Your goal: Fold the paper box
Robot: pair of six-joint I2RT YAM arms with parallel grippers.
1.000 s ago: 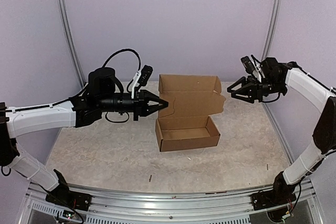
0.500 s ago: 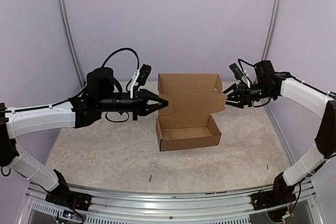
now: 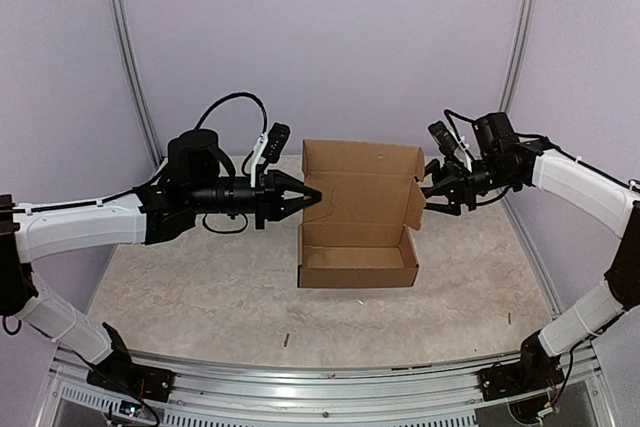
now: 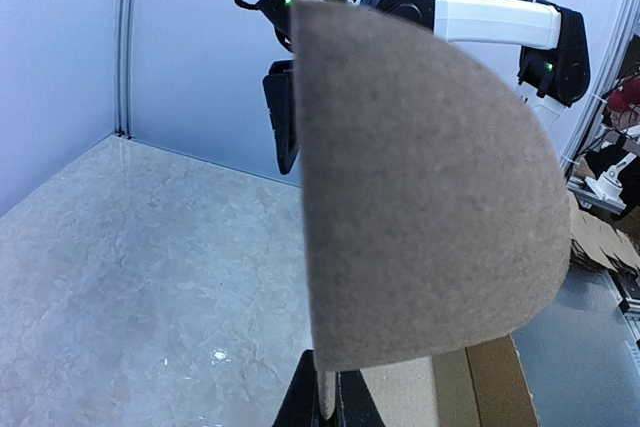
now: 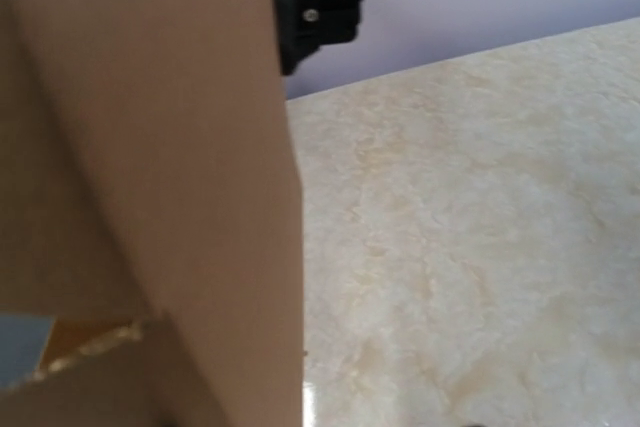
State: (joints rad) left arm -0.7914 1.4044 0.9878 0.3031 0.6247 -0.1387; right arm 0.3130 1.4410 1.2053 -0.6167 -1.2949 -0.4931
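Observation:
The paper box point(image 3: 358, 265) is brown cardboard and stands on the table with its tray open and its lid point(image 3: 360, 187) raised upright behind it. My left gripper point(image 3: 312, 194) is shut on the lid's rounded left tab, which fills the left wrist view point(image 4: 420, 187) with the fingertips point(image 4: 335, 407) pinching its lower edge. My right gripper point(image 3: 428, 195) is at the lid's right tab. In the right wrist view the cardboard point(image 5: 150, 147) fills the left half and hides the fingers, so I cannot tell whether they are open or shut.
The table top point(image 3: 200, 287) is a pale mottled mat inside lilac walls, with metal posts point(image 3: 130, 57) at the back corners. The right arm point(image 4: 480, 17) shows behind the tab in the left wrist view.
My right gripper has moved left and reached the lid's right tab. The lid has risen more upright and the tray has squared up. The left gripper has kept its hold.

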